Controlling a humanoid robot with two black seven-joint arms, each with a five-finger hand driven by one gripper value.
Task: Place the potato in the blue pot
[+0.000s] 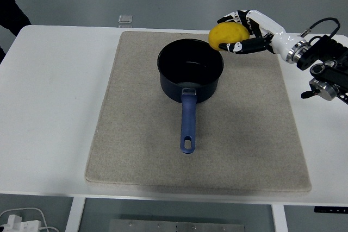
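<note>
The right robot hand reaches in from the right edge with its black and white fingers curled around the yellow potato, grasping it and holding it up off the mat. The potato hangs just beside the far right part of the blue pot's rim, in the picture almost meeting it, and whether the two touch cannot be told from this view. The white forearm and its black wrist joint trail back toward the right edge over the table.

The blue pot stands upright in the upper middle of the grey mat, its dark inside open to the camera with nothing in it. Its blue handle points toward the near edge of the table and ends in a hanging slot.

The mat lies flat on the white table and covers most of its middle. A small clear block sits at the far edge of the table, just beyond the mat's far left corner. A person's dark sleeve shows at the top left corner, well apart from the pot. A white cable and plug lie below the table at the bottom left.
</note>
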